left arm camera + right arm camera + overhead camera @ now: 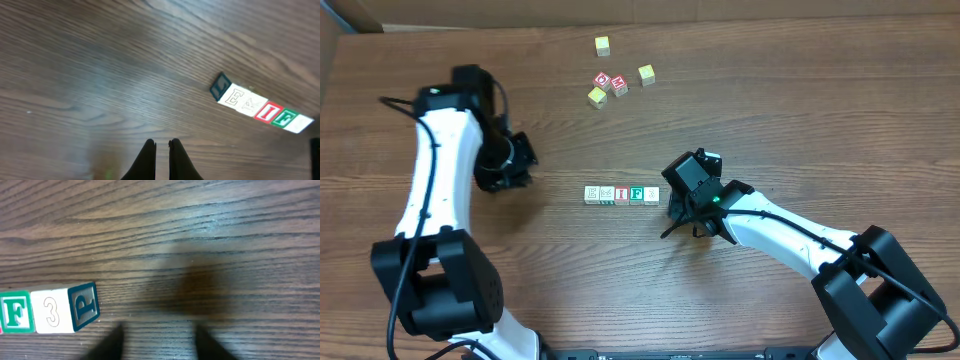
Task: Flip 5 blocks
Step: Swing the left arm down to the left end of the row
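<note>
Five lettered blocks (621, 194) lie touching in one row mid-counter (800, 120), long axis running left to right. The right claw (157, 335) — fingers apart, holding nothing — hangs just beside the row's right end. The left claw (161, 146), fingers together, is farther off.

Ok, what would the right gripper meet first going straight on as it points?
The right gripper would probably meet only bare table; depth is unclear. The blue P block lies off to the side.
</note>
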`<state>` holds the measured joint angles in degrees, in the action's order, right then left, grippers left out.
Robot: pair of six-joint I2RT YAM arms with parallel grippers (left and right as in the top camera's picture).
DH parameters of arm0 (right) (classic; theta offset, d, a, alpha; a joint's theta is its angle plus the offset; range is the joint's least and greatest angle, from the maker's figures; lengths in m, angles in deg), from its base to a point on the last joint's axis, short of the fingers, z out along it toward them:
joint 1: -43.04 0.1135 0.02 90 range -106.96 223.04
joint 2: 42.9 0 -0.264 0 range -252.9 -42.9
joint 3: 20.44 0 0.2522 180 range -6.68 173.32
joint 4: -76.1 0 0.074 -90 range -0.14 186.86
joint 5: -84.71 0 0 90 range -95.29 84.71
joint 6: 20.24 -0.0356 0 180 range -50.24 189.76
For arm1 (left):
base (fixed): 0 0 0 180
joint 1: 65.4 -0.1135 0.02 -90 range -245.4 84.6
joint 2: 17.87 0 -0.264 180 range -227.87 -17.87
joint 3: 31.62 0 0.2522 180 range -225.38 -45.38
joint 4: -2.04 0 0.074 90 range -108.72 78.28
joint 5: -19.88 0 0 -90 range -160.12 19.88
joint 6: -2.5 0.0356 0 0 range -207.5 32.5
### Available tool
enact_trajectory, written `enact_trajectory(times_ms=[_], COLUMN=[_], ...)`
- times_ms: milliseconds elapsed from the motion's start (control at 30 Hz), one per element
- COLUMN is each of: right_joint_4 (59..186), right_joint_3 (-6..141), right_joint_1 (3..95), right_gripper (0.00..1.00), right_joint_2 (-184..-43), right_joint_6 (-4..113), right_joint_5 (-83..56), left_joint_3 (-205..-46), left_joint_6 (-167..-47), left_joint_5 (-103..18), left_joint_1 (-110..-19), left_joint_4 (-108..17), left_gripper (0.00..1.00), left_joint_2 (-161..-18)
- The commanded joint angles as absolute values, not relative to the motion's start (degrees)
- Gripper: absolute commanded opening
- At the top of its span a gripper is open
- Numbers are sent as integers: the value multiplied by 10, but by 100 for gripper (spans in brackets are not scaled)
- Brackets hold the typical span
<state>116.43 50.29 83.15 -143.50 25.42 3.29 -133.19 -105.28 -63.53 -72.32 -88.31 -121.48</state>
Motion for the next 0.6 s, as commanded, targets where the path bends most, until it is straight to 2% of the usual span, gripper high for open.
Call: enact_trajectory(times_ms=[0, 33, 267, 567], right_joint_4=[1161, 1161, 1157, 1125], right_joint_3=[515, 515, 515, 514], right_joint_1=[831, 831, 831, 831], right_gripper=[4, 4, 4, 4], right_joint_2=[-1422, -1422, -1423, -1444], right_joint_6=[251, 248, 248, 248], right_joint_5=[42, 42, 42, 41], left_joint_3=[-1320, -1320, -1287, -1157], left_joint_6=[-1042, -1042, -1044, -1042], left_joint_5=[-652, -651, -661, -660], left_joint_1=[-707, -705, -683, -666], left_joint_4=[-865, -860, -817, -666], left_gripper=[8, 4, 4, 4], left_joint_2=[-1207, -1207, -1210, -1210])
